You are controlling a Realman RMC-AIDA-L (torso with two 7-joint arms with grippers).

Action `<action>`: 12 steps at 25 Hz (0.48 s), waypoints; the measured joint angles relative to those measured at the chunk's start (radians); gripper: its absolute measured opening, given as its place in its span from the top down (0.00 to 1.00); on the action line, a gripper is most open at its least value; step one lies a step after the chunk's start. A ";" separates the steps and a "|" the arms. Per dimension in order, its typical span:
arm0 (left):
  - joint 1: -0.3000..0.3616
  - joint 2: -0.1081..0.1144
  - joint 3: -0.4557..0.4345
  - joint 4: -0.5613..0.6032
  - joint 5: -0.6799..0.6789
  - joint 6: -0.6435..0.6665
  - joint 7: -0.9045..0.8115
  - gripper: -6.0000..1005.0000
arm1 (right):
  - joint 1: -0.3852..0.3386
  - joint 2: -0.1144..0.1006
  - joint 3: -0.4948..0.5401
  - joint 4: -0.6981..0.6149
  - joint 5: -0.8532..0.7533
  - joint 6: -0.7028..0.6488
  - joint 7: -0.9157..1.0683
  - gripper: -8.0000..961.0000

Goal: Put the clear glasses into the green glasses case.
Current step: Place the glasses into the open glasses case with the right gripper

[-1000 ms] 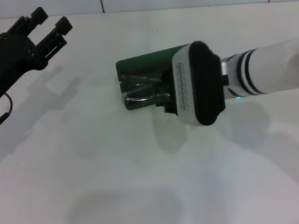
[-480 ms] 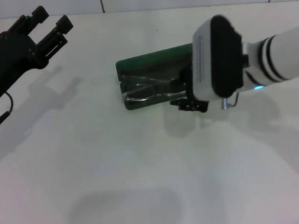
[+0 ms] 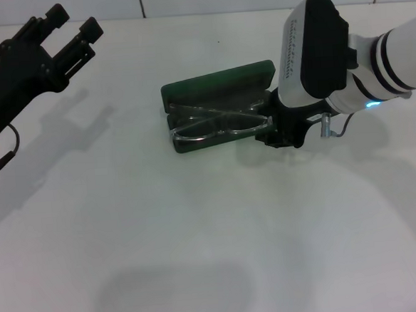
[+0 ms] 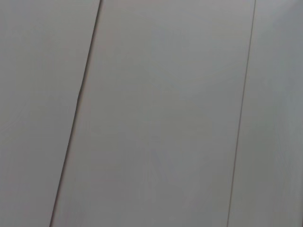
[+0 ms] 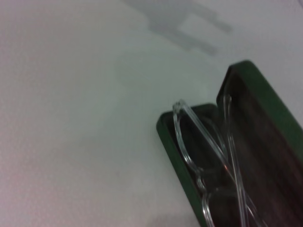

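The case [image 3: 215, 105] lies open just above the middle of the head view, its long axis running left to right with a slight upward tilt toward the right; the lid stands up along its far side; the glasses [image 3: 213, 127] sit in the tray, the lens toward the frame's lower edge and the thin clear arms crossing over the dark lining. In the right wrist view the glasses [image 5: 208, 156] ride a little high at one end, one arm resting up against the tray rim rather than sunk flat; whether they are fully seated I cannot tell.

The right gripper [image 3: 283, 131] is at the case's right end, right of centre in the head view, low over the table [image 3: 199, 235] and just beside or touching the tray's short edge; its black fingers show below the white wrist housing, part open. The glasses lie to the left of it, along the same axis as the case.

The left gripper [image 3: 71, 37] hangs in the upper left of the frame, well apart from the case, its fingers spread with nothing between them; the right arm is much the nearer, so the next touch, probably settling the glasses or closing the lid, falls to it.
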 joint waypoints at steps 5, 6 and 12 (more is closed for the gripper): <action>-0.001 0.000 0.000 0.000 0.000 0.000 0.000 0.29 | 0.028 0.001 0.001 0.044 -0.021 0.023 0.021 0.57; -0.001 0.000 0.000 0.000 0.000 -0.002 0.000 0.29 | 0.029 0.001 0.001 0.047 -0.021 0.032 0.021 0.57; -0.001 -0.003 0.000 0.000 0.000 -0.018 0.001 0.29 | 0.026 0.001 -0.004 0.044 -0.021 0.059 0.021 0.57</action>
